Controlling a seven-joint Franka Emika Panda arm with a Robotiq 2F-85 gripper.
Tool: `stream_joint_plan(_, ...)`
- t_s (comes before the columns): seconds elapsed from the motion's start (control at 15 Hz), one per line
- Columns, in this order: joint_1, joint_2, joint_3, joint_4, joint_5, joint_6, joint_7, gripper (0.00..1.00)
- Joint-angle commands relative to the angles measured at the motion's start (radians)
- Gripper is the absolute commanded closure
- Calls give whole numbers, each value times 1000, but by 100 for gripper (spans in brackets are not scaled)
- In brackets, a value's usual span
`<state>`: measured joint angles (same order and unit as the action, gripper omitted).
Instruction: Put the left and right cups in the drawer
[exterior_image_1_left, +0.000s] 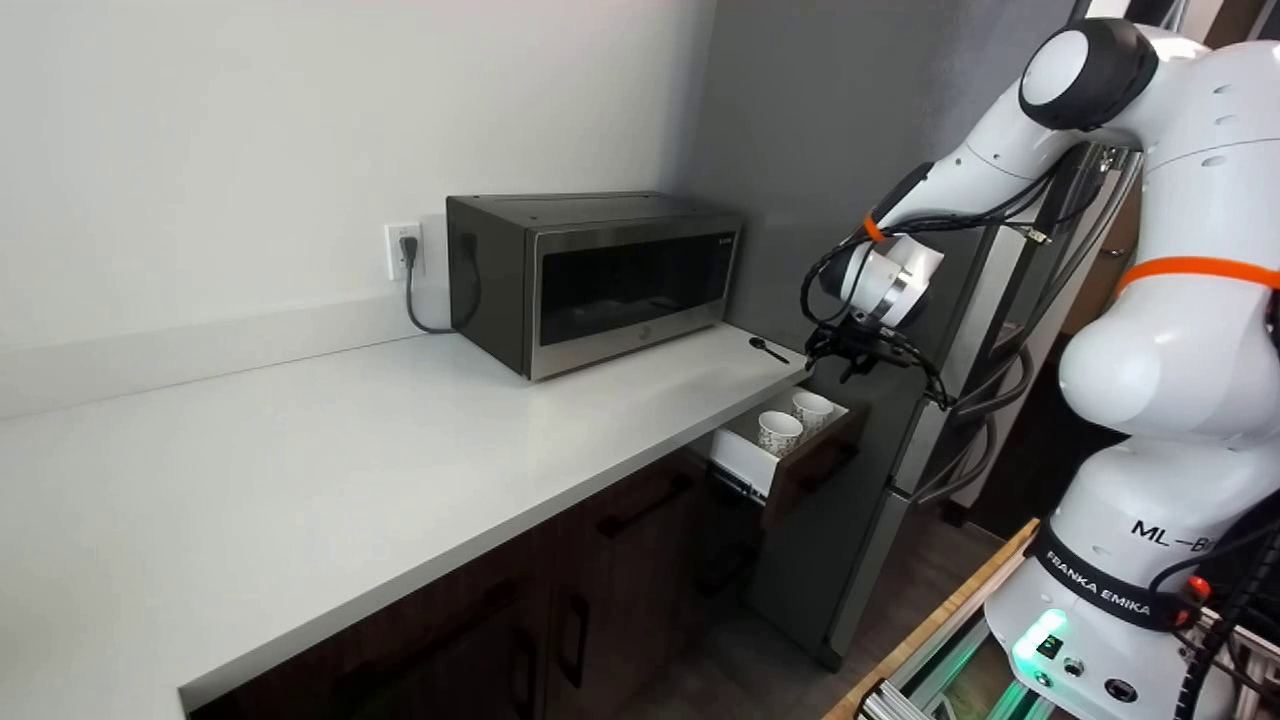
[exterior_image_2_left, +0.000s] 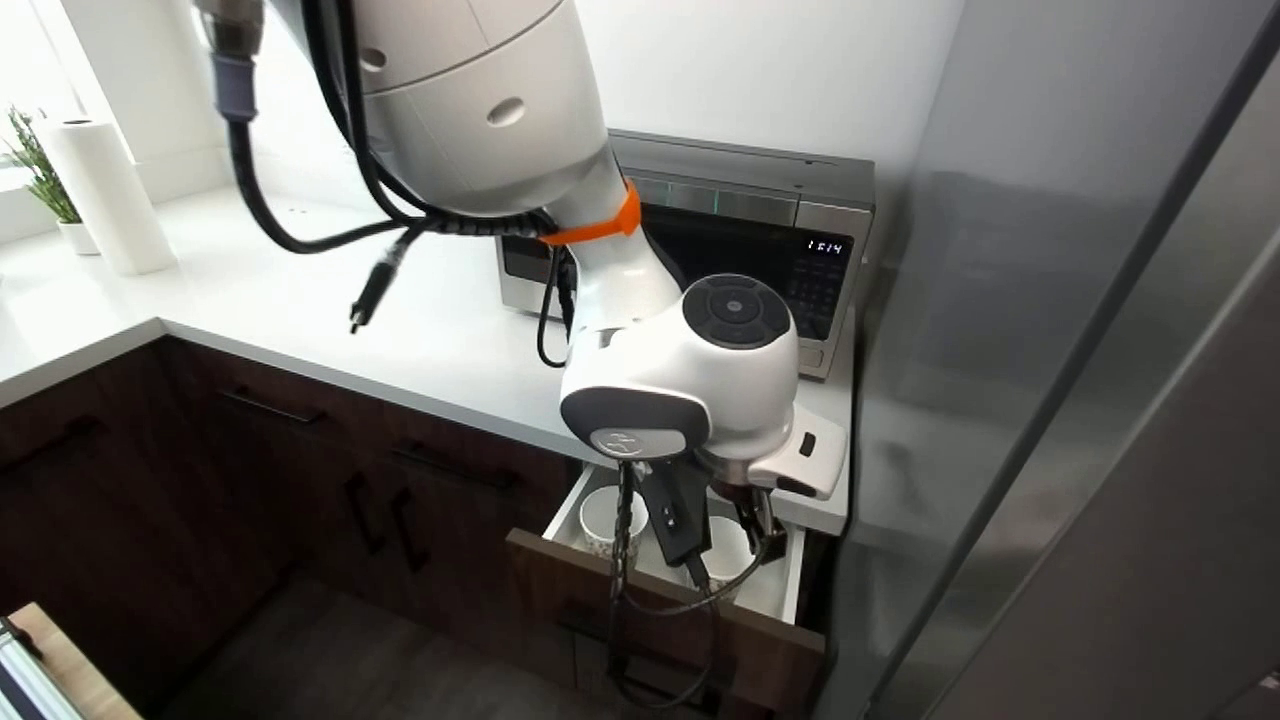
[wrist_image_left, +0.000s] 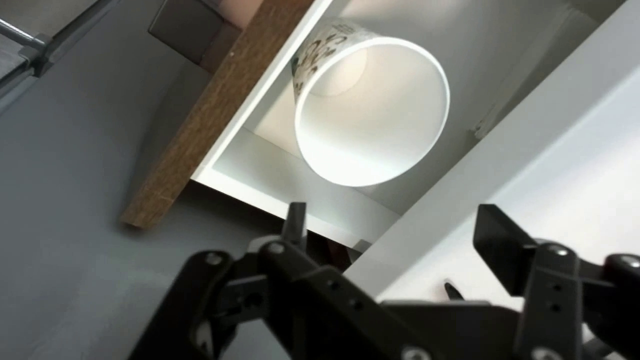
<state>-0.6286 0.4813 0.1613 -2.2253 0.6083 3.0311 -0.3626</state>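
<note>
Two white cups with a dark printed pattern stand upright in the open drawer. The left cup (exterior_image_1_left: 780, 434) (exterior_image_2_left: 610, 520) and the right cup (exterior_image_1_left: 812, 411) (exterior_image_2_left: 730, 550) show in both exterior views. The right cup (wrist_image_left: 372, 112) fills the upper middle of the wrist view; the left cup is out of that view. The drawer (exterior_image_1_left: 815, 468) (exterior_image_2_left: 665, 603) (wrist_image_left: 200, 117) has a dark brown front and a white inside. My gripper (wrist_image_left: 391, 215) is open and empty, above the drawer and counter edge, apart from the cups. It also shows in an exterior view (exterior_image_1_left: 830, 370).
The white counter (exterior_image_1_left: 330, 480) overhangs the drawer's back. A grey microwave (exterior_image_1_left: 630, 285) stands on it. A small black spoon (exterior_image_1_left: 769, 350) lies near the counter's end; its dark tip shows in the wrist view (wrist_image_left: 453, 290). A grey fridge (exterior_image_2_left: 930, 400) stands close beside the drawer.
</note>
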Motion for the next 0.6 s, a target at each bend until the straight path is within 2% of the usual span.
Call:
stream_joint_plan(0.0,-64,-88,26,-33,-38,-154,-116,0)
stream_joint_plan(0.27,-41,-171,-20,-67,-113,-268,-220,0)
stream_joint_plan(0.53,15,-242,-60,-122,-182,-301,-299,0)
